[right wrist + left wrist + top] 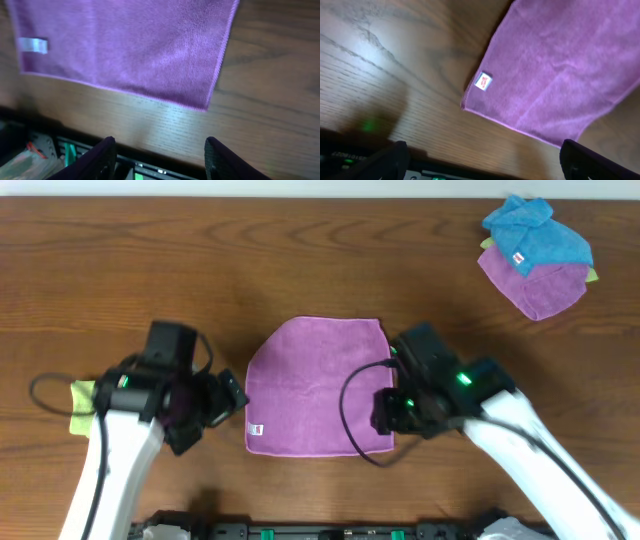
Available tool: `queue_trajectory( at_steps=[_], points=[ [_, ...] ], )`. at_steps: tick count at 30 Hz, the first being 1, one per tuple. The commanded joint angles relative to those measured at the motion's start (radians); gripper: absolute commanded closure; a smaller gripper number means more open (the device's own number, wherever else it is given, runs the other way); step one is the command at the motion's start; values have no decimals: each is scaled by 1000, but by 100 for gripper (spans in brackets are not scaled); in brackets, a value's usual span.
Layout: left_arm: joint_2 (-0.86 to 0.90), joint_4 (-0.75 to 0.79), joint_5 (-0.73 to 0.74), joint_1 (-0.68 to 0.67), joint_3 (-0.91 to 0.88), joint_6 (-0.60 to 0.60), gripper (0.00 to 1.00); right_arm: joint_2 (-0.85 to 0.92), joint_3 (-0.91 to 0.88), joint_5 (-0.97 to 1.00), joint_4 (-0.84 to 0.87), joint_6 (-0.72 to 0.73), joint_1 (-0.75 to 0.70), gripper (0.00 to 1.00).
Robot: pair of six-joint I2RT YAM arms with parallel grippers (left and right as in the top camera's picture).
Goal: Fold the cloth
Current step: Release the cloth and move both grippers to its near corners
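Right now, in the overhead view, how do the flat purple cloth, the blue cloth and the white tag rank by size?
Largest: the flat purple cloth.
Next: the blue cloth, though crumpled.
Smallest: the white tag at the purple cloth's corner.

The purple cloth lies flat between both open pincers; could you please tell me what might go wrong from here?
The right pincer sits over bare table, short of the corner of the purple cloth, so it may close on nothing. The left pincer is likewise off its corner; uneven grasps could skew the fold.
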Motion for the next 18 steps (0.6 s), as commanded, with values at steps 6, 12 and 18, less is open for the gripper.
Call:
queue_trajectory(
  at_steps=[6, 12, 18],
  points=[
    [-225, 107, 229, 84, -319, 39, 5, -383, -258, 9, 47, 48, -30, 41],
    [-249, 237, 327, 84, -451, 59, 5, -628, -478, -35, 172, 156, -44, 39],
    [-248, 332, 328, 84, -523, 66, 5, -679, -682, -121, 374, 245, -44, 36]
  ],
)
